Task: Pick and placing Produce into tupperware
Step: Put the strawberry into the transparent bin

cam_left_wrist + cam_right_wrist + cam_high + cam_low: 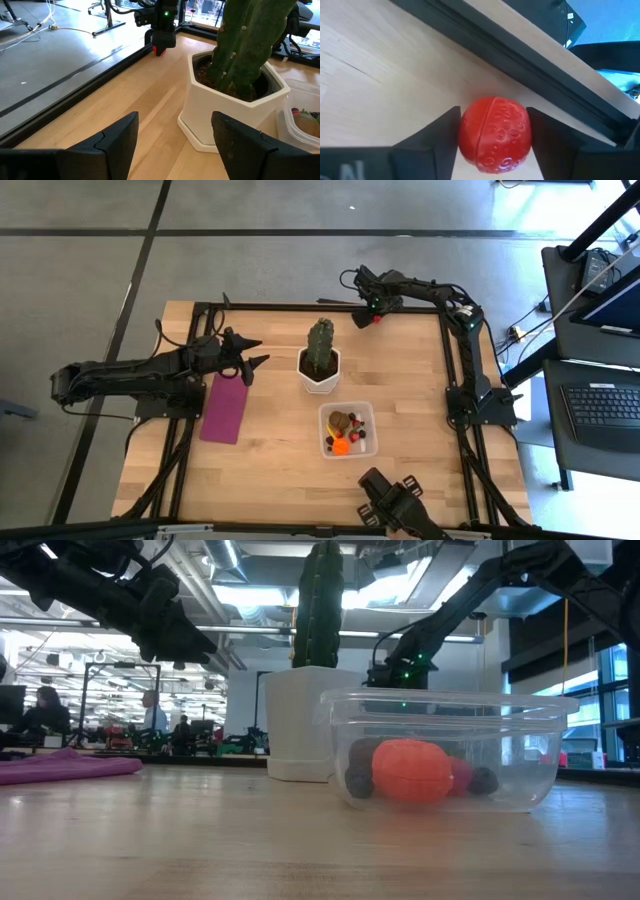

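Right gripper (376, 319) is sitting at the table's far edge, fingers closing on a red toy strawberry (494, 135). Left gripper (254, 352) is hovering beside the cactus pot (319, 370), fingers spread wide, empty. Clear tupperware (330, 415) is lying near the pot, holding several small produce pieces (347, 432).

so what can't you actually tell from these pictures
- Right gripper: fingers flank a red piece; right wrist view cannot show whether it is lifted off the table.
- Tupperware contents: too small in the high view; in the low view the orange piece hides those behind.
- Left gripper: open, hovering near the cactus pot; it is clearly well above the table.
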